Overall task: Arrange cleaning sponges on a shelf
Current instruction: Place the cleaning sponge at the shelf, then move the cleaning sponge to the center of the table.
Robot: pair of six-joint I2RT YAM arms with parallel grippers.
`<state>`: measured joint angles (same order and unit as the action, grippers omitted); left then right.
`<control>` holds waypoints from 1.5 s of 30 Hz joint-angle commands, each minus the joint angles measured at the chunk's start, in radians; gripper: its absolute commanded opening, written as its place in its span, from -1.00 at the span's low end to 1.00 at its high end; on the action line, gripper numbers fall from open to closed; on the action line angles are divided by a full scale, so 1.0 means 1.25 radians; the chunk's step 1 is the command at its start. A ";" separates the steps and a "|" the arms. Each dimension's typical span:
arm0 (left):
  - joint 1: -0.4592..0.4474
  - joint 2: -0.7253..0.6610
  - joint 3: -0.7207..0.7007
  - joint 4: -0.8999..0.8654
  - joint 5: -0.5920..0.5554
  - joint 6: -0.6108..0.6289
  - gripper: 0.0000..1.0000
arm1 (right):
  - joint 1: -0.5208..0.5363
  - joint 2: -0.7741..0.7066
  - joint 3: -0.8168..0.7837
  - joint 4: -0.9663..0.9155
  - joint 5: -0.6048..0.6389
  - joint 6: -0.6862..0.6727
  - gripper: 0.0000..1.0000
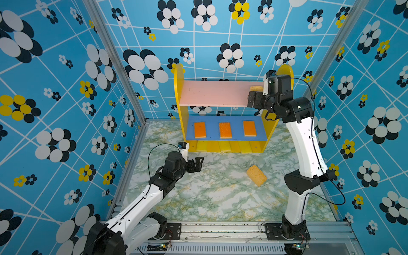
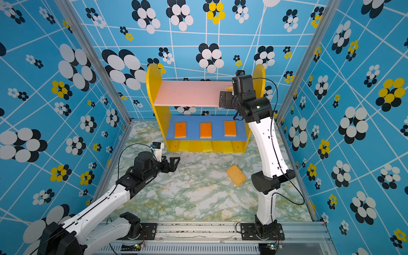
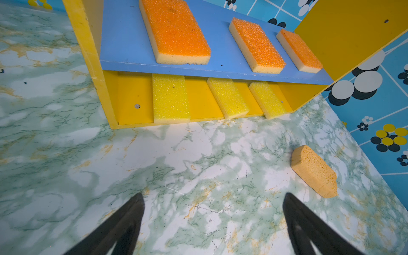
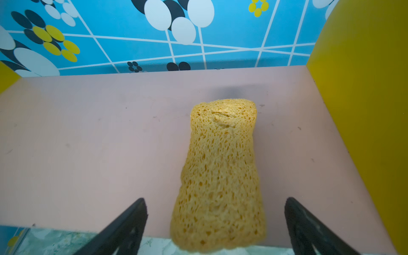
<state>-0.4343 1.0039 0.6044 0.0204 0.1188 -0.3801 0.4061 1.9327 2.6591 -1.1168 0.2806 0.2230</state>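
Seven of the eight sponges look placed. Three orange sponges (image 1: pixel 225 130) lie in a spaced row on the blue middle board (image 1: pixel 237 128) of the shelf (image 1: pixel 178 92), at the centre of both top views. Three yellow sponges (image 3: pixel 171 98) sit under them on the yellow base (image 3: pixel 134 97).

A tan porous sponge (image 4: pixel 220 165) rests at the right end of the pink top board (image 1: pixel 209 92), beside the yellow side panel (image 4: pixel 364 110). In the right wrist view its near end pokes past the board's front edge. The right gripper (image 4: pixel 215 198) hangs over that end with its jaws spread wide and clear of the sponge on both sides, so nothing is gripped.

What is left, by my reading, is the second tan sponge (image 1: pixel 256 175). It lies loose on the table, lower right of centre and well apart from the shelf. The left gripper (image 3: pixel 213 194), jaws wide apart and empty, hovers low at the left of the table.

The tabletop (image 1: pixel 209 198) is a glossy green-veined marble print. Blue walls (image 1: pixel 55 88) printed with black, white and yellow flowers enclose it on three sides. An aluminium rail (image 1: pixel 220 229) along the bottom edge carries both arm bases.
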 commanded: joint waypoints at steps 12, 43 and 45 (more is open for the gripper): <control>-0.007 0.015 0.036 -0.012 -0.005 0.027 0.98 | 0.002 -0.477 -0.613 0.114 -0.161 -0.015 0.99; -0.076 0.081 0.059 -0.018 0.001 0.001 0.98 | -0.001 -0.525 -1.184 -0.215 0.201 0.408 0.99; -0.077 0.087 0.063 -0.016 0.004 0.001 0.98 | 0.001 -0.502 -1.181 -0.214 0.183 0.405 0.98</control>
<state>-0.5243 1.1011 0.6579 0.0025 0.1162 -0.3733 0.4061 1.2793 1.1805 -1.3094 0.4664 0.6964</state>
